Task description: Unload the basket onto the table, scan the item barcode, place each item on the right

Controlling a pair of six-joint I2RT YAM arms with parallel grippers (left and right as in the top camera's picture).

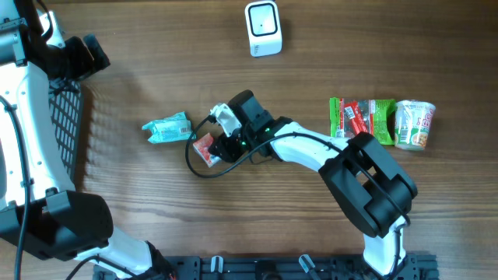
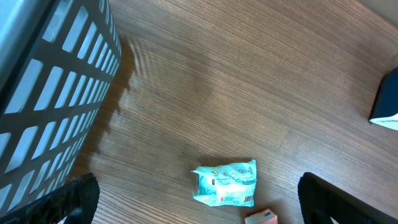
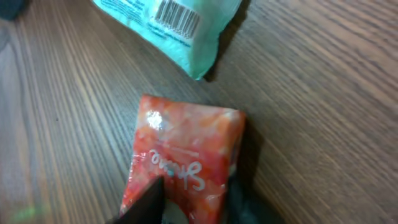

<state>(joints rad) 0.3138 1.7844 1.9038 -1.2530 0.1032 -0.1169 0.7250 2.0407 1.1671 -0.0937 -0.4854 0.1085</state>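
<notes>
A red-orange packet (image 1: pixel 205 148) lies on the wooden table, just right of a teal packet (image 1: pixel 167 128). My right gripper (image 1: pixel 222 144) reaches it from the right. In the right wrist view the dark fingers (image 3: pixel 146 202) press both sides of the red packet (image 3: pixel 186 149), so the right gripper (image 3: pixel 193 205) is shut on it. The teal packet (image 3: pixel 180 25) shows a barcode there. The white scanner (image 1: pixel 263 29) stands at the back centre. My left gripper (image 1: pixel 82 56) hovers far left, and the left gripper (image 2: pixel 199 190) is wide open by the basket, holding nothing.
A dark mesh basket (image 1: pixel 66 124) sits along the left edge, also seen in the left wrist view as the basket (image 2: pixel 56 93). At the right lie a green and red packet (image 1: pixel 362 118) and a noodle cup (image 1: pixel 414 124). A black cable loops beside the right gripper.
</notes>
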